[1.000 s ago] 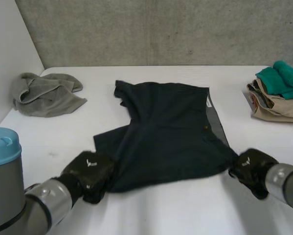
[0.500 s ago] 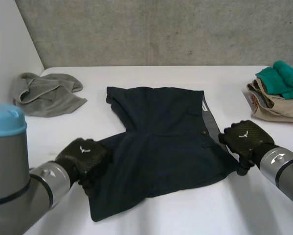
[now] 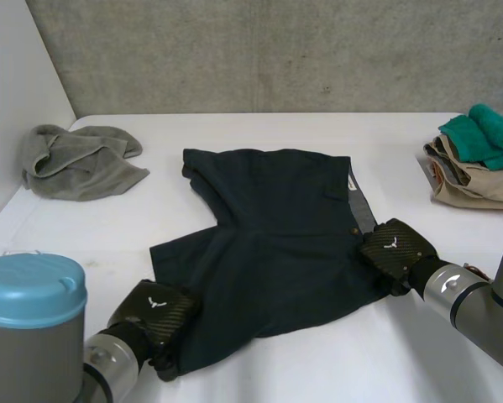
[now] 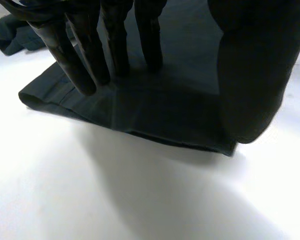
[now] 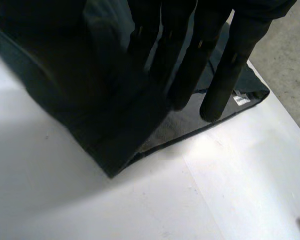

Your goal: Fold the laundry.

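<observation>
My left hand [image 3: 154,312]: fingers [image 4: 114,50] straight, tips pressed flat on the near leg hem of the shorts [image 3: 276,235], nothing gripped. My right hand [image 3: 394,250]: fingers [image 5: 225,70] straight, laid on the waistband [image 3: 362,201], nothing gripped.

Shorts lie spread mid-table. Long axis runs between left and right edges, waistband toward the right edge, legs toward the left.

Count:
- one pair of shorts
- one crumpled grey towel [image 3: 79,159], far left corner
- one folded stack [image 3: 474,185], right edge, with a teal piece [image 3: 486,133] on top

White table [image 3: 318,361]; concrete wall [image 3: 276,50] behind.

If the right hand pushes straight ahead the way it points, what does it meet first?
Likely the dark shorts: the right hand rests its fingers on their waist edge, pointing across the cloth.
</observation>
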